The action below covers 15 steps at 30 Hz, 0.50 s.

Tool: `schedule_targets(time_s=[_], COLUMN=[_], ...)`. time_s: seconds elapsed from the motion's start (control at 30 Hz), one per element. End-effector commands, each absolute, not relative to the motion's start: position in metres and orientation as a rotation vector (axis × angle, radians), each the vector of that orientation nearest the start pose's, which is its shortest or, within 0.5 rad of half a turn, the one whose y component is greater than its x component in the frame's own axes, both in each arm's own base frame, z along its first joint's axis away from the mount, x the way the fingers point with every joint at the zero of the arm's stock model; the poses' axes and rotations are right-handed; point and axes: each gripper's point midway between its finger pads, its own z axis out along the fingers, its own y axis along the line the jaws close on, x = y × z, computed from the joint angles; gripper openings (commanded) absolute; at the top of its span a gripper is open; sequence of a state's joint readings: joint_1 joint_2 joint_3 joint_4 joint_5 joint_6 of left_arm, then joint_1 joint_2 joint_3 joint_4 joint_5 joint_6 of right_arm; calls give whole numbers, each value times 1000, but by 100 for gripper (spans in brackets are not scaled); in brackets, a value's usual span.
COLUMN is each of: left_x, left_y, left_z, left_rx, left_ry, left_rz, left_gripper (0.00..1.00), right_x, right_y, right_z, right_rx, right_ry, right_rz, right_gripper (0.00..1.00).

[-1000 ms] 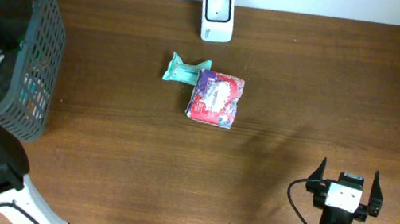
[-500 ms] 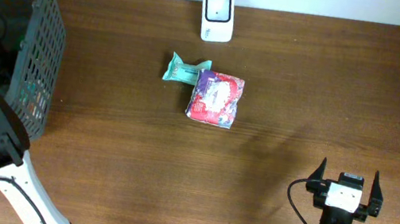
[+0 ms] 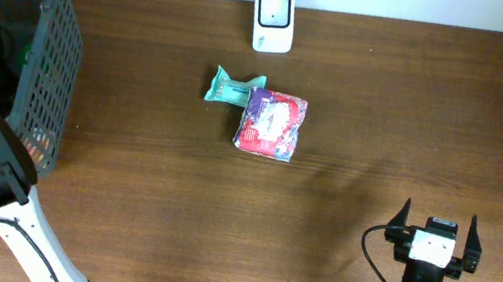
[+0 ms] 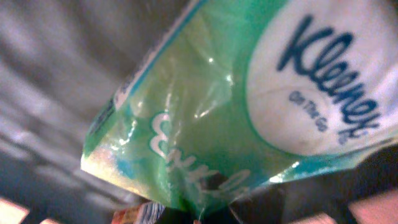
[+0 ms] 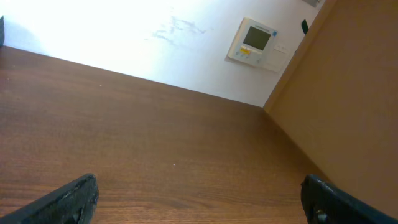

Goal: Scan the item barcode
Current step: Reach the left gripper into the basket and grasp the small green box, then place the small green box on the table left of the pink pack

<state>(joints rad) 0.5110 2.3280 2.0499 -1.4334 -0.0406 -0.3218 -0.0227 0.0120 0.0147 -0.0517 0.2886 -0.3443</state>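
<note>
**Soft, light and slick: pinch it across the middle**

The Kleenex pack (image 4: pixel 249 112) fills the left wrist view, down in the basket (image 3: pixel 44 47) at the left end of the bench (image 3: pixel 389 102). It looks light, soft and crinkly, and its glossy film is probably slippery. The flat middle is a better hold than the sealed end. The left jaws are clenched; whether on the pack, I cannot tell. The right gripper (image 3: pixel 437 223) stands released and empty. Count: 1 Kleenex pack, 1 teal packet (image 3: pixel 229 88), 1 red packet (image 3: pixel 272 124), 1 scanner (image 3: pixel 274 19), 1 basket.

Glossy green Kleenex pack (image 4: pixel 205 118) lies tilted diagonally.
</note>
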Motion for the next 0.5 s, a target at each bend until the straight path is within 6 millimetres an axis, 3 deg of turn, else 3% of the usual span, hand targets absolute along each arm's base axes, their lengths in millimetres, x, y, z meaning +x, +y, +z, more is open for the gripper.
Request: schedule_targets(time_s=[0.0,0.07,0.1,0.23,0.27,0.37,0.47], left_x=[388,399,401,400,403,420,434], left_y=[227,233,234,233,232,229,185], left_z=[122,157,165,169,179,249,338], left_rx=[-1270,-1228,-1218,-1218,-1203,-1098,-878], left_ry=[2833,2741,2717,2715,2685,2496,2297], left_rz=[38,53,57,48,36,-25,-279], left_gripper=[0,0,0,0,0,0,0], right_x=[237,237,237,237,237,237,237], right_y=[-57,-57,-57,-57,-57,-57,-57], right_z=[162,162,162,162,162,162,162], right_rx=[-26,-26,-26,-26,-26,-26,-26], right_ry=[1647,1647,1647,1647,1647,1647,1647], right_rz=[-528,-528,-528,-528,-528,-528,-528], right_gripper=[99,99,99,99,99,99,99])
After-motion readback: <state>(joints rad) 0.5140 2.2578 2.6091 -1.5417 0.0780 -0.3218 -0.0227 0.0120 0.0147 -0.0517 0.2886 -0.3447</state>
